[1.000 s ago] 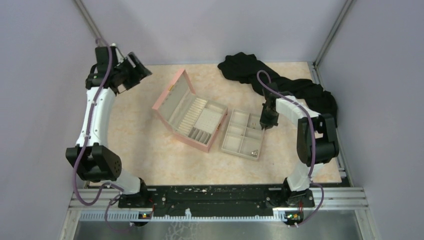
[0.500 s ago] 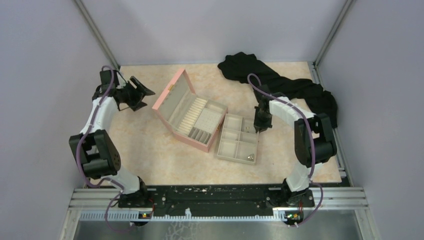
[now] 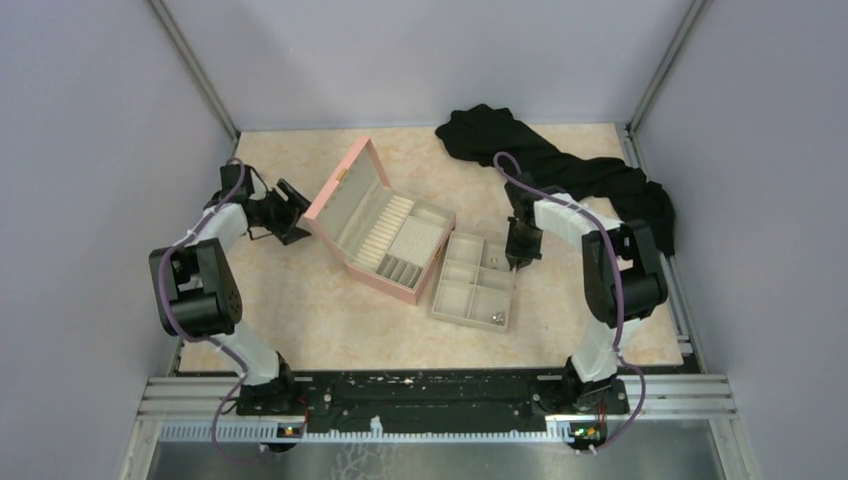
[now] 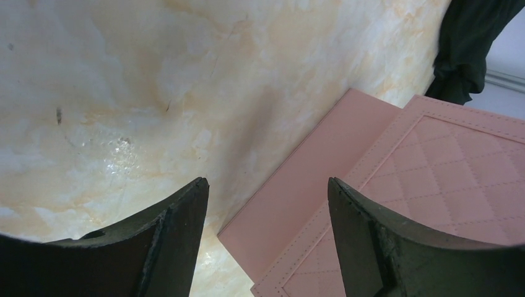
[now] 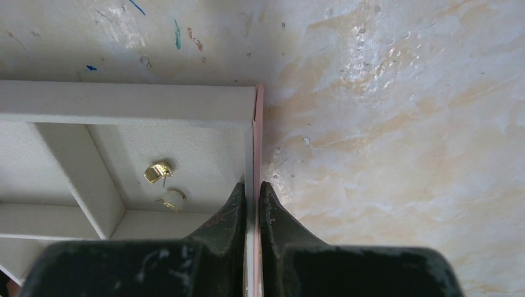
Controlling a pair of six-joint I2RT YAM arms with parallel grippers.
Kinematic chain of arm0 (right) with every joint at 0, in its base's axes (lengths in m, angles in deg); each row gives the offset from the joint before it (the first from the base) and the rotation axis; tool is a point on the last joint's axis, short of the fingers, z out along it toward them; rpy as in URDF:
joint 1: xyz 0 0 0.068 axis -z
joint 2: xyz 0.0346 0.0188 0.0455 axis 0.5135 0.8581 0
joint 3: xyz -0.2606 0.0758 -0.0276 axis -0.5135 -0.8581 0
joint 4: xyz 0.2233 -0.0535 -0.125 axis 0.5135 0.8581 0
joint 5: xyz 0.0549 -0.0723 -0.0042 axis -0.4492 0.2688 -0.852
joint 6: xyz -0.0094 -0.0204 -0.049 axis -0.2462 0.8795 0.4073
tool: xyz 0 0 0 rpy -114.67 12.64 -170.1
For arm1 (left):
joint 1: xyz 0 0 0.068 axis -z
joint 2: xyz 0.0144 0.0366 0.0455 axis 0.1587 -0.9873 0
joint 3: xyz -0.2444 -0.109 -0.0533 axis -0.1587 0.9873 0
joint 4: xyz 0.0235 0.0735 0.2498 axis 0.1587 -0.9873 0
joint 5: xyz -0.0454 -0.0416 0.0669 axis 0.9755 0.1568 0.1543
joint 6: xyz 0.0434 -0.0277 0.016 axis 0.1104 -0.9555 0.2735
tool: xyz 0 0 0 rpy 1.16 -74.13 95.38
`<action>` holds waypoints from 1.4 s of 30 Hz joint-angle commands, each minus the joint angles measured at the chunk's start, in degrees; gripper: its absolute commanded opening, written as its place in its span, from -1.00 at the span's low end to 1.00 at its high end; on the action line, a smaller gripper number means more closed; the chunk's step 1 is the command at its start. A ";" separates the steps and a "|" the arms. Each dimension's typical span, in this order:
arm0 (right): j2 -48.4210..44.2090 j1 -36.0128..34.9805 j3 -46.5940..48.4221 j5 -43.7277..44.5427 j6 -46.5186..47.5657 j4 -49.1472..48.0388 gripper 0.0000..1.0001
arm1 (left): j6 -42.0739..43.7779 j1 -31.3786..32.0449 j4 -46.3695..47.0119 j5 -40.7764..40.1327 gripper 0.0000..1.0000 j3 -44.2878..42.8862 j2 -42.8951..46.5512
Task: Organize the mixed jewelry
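Shifted since the earlier frames: the beige compartment tray point(image 3: 452, 295) now sits against the pink jewelry box point(image 3: 375, 272), and the left arm point(image 3: 215, 235) has dropped beside its lid point(image 3: 345, 180). Silvery pieces point(image 3: 497, 318) lie in the tray's near right compartment; two studs point(image 5: 159, 172) — gold and pale — by the wall point(image 5: 255, 124) the right gripper point(image 5: 254, 193) pinches shut. Left gripper point(image 4: 266, 189) stands spread, empty, beside that lid.

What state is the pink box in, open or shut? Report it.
Open. The pink box has its lid leaning back to the left, and the top view shows its beige ring rolls uncovered.
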 commanded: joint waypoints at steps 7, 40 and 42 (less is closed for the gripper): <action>1.99 -0.61 5.38 -1.84 -3.92 -0.99 -1.00 | 1.25 2.12 3.43 3.96 0.53 3.22 -2.64; 10.78 -5.62 19.84 -4.88 -11.27 -0.28 -1.00 | 3.68 10.28 2.18 6.79 0.53 -2.13 -8.90; 11.70 -5.94 20.83 -6.08 -11.09 -0.88 -1.00 | 3.79 10.85 1.91 6.73 0.53 -2.67 -9.40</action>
